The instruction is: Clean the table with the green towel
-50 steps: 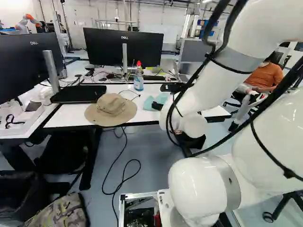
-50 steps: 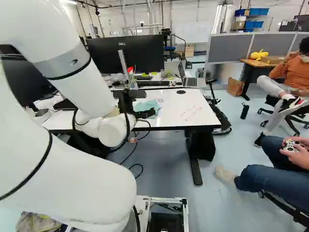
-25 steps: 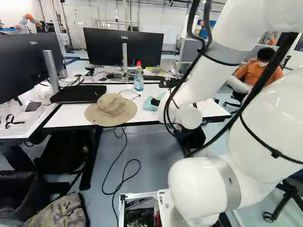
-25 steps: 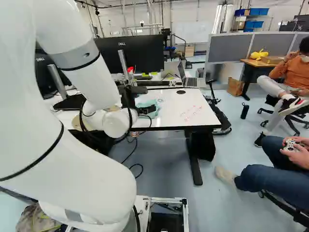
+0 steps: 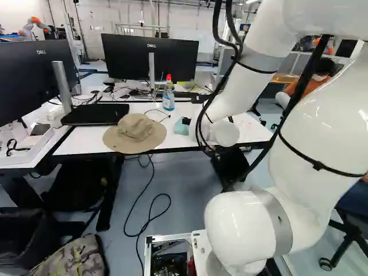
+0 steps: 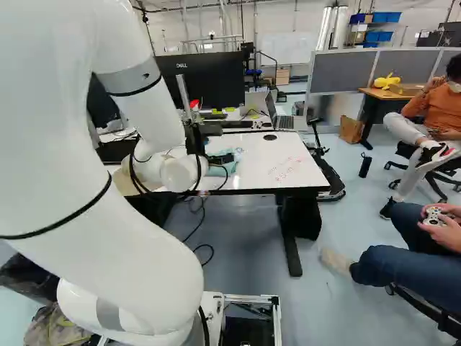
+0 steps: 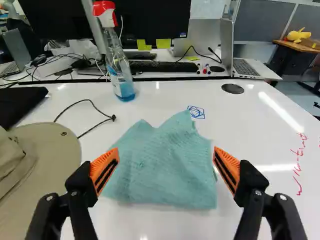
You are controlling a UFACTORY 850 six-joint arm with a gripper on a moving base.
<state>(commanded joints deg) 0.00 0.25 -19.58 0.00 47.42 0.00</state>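
Note:
In the right base view my gripper (image 6: 223, 158) is low at the green towel (image 6: 216, 171), partly behind the wrist. The wrist view shows the gripper (image 7: 165, 155) open, one orange-padded finger at each side of the crumpled towel (image 7: 162, 167), which lies flat on the white table (image 7: 245, 120). Neither finger clearly grips it. Red writing (image 7: 299, 162) marks the tabletop beyond one finger, and a blue scribble (image 7: 196, 112) is just past the towel's far edge.
A tan hat (image 7: 45, 165) lies beside one finger. Farther on stand a spray bottle (image 7: 119, 67), a thin black cable (image 7: 95, 117), a laptop (image 7: 245, 62) and monitors (image 5: 150, 57). Another robot (image 5: 33, 27) is far back in the left base view.
The arm has shifted left in the left base view and right in the right base view, bringing the gripper farther over the table at the towel. The base and hat have stayed put.

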